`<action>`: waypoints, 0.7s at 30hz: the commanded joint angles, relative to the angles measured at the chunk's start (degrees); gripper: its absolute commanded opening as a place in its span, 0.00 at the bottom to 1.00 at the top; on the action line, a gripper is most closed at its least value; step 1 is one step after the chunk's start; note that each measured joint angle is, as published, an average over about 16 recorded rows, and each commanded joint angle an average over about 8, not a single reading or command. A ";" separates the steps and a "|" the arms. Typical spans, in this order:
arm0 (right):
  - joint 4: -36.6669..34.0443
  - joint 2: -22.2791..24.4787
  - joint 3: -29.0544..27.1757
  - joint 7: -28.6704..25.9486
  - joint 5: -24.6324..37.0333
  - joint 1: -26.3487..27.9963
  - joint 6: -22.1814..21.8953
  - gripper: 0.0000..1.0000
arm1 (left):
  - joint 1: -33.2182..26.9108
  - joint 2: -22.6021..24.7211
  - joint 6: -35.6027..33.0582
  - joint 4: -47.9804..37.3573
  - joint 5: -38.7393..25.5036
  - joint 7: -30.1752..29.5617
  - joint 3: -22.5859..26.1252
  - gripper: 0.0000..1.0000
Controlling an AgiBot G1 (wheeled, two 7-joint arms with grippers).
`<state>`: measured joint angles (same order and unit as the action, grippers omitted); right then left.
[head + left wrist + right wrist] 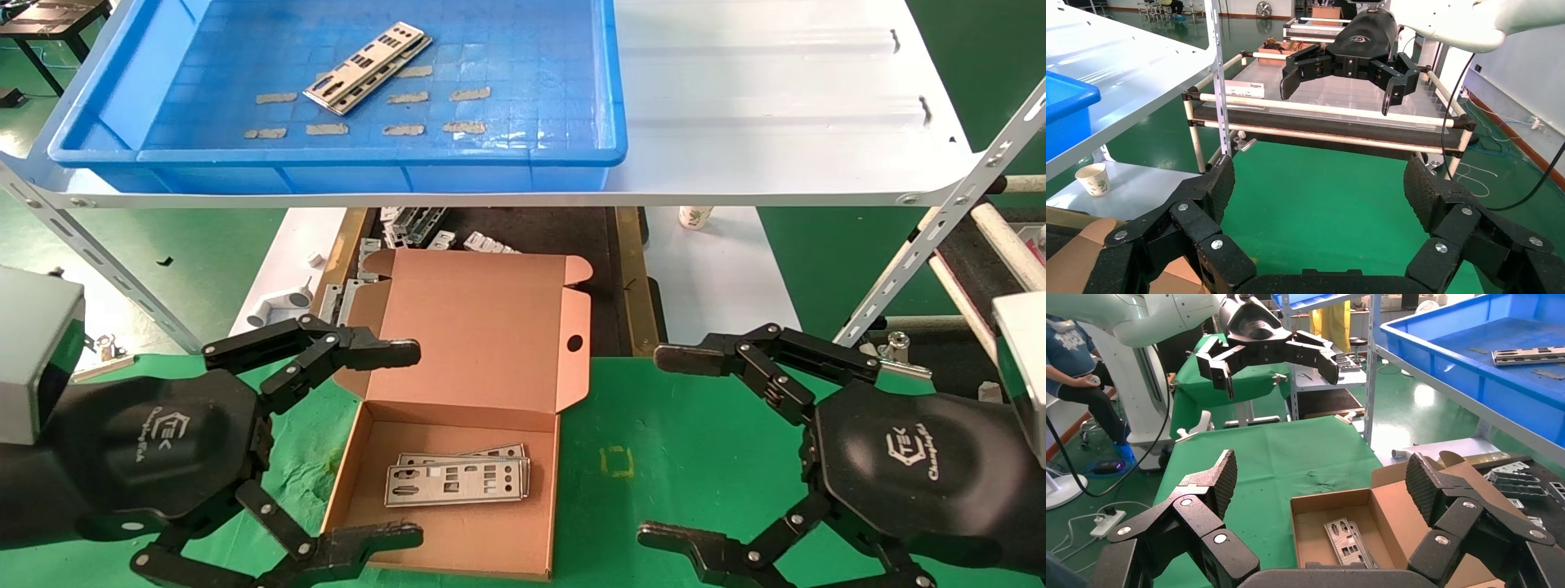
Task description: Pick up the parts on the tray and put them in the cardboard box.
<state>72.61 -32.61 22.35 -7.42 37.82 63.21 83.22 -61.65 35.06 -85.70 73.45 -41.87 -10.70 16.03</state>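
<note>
Two silvery punched plates (pixel 368 67) lie stacked on the floor of the blue tray (pixel 539 90), which stands on the white shelf at the back left. The brown cardboard box (pixel 482 327) lies open on the green mat below, lid tilted back, with two more plates (pixel 458 478) inside. My left gripper (pixel 404 445) is open and empty, its jaws straddling the box's left side. My right gripper (pixel 663 447) is open and empty over the mat, right of the box. The right wrist view shows the box (pixel 1315 539), its plates (pixel 1349 539) and the tray (pixel 1474 367).
The white shelf (pixel 776 98) overhangs the space behind the box, held up by slanted perforated struts (pixel 940 245) on both sides. Grey brackets (pixel 413 224), a white plastic elbow (pixel 282 306) and a paper cup (pixel 695 216) lie under it. A person (pixel 1083 373) sits beyond the table.
</note>
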 commanded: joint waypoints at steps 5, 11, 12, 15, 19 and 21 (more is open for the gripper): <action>0.00 0.00 0.00 0.00 0.00 0.00 0.00 1.00 | 0.00 0.00 0.00 0.00 0.00 0.00 0.00 1.00; 0.00 0.00 0.00 0.00 0.00 0.00 0.00 1.00 | 0.00 0.00 0.00 0.00 0.00 0.00 0.00 1.00; 0.00 0.00 0.00 0.00 0.00 0.00 0.00 0.98 | 0.00 0.00 0.00 0.00 0.00 0.00 0.00 1.00; 0.00 0.00 0.00 0.00 0.00 0.00 0.00 0.71 | 0.01 -0.01 0.01 0.01 0.00 -0.01 0.00 1.00; 0.00 0.00 0.00 0.00 0.00 0.00 0.00 0.21 | -0.04 0.09 0.56 -0.26 -0.07 -0.09 -0.08 1.00; -0.01 0.00 0.00 0.00 0.00 0.00 0.00 0.04 | -0.26 0.41 1.72 -0.75 -0.16 -0.47 -0.17 1.00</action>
<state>72.60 -32.61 22.35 -7.41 37.82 63.21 83.23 -62.70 36.07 -82.56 72.26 -42.62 -11.48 15.94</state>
